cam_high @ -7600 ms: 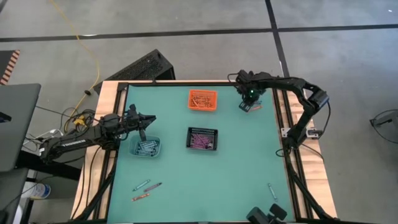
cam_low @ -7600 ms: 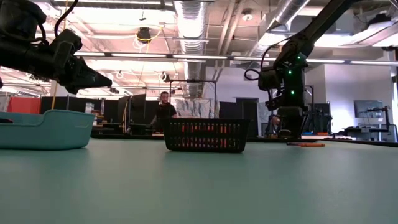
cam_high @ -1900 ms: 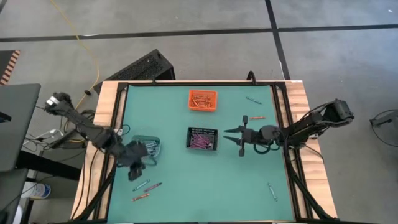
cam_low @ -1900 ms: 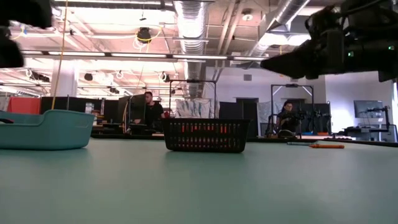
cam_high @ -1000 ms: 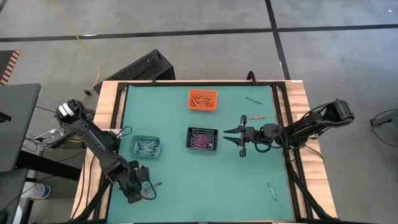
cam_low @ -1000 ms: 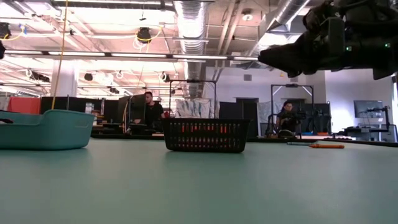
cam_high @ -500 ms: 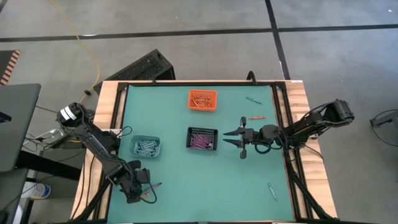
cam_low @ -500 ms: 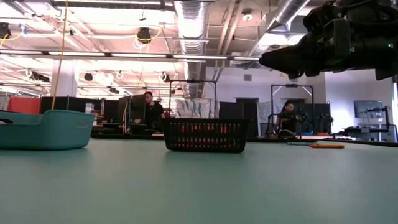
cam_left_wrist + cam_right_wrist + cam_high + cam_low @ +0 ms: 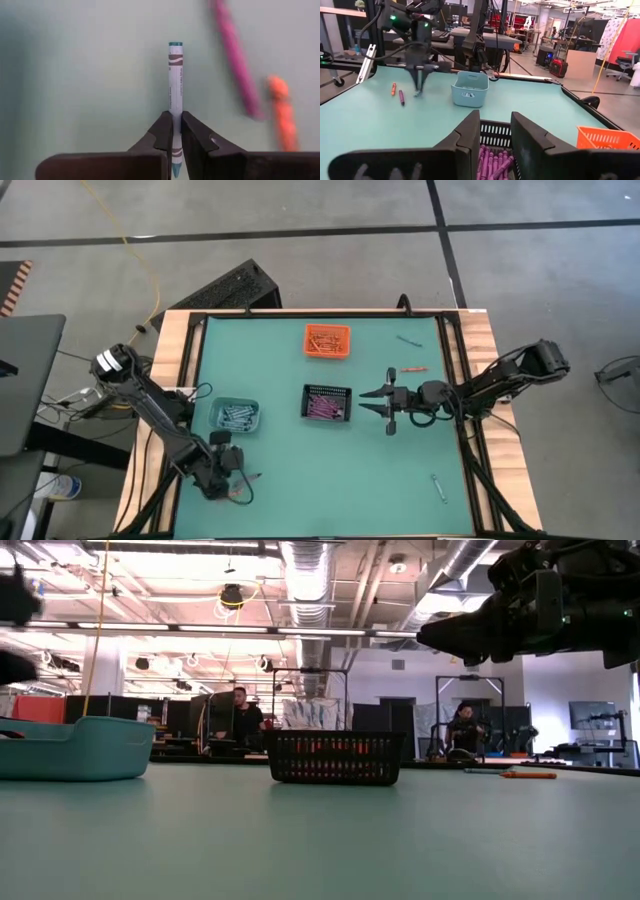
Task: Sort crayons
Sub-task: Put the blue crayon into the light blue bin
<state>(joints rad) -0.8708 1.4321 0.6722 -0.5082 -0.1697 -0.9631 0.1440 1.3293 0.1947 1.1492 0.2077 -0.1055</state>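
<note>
At the worktop's near-left corner the left gripper (image 9: 174, 131) was clamped on a blue crayon (image 9: 175, 80), with a purple crayon (image 9: 235, 57) and an orange crayon (image 9: 281, 114) lying just beside it. Toward the middle, the right gripper (image 9: 366, 397) hovered beside the black bin (image 9: 325, 402) of purple crayons, its fingers apart and empty. A teal bin (image 9: 234, 415) sat near the left edge, and an orange bin (image 9: 326, 340) stood by the far edge.

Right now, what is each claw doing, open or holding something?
Left gripper: closed on a blue-grey crayon.
Right gripper: open, holding nothing, hovering by the black bin.
</note>
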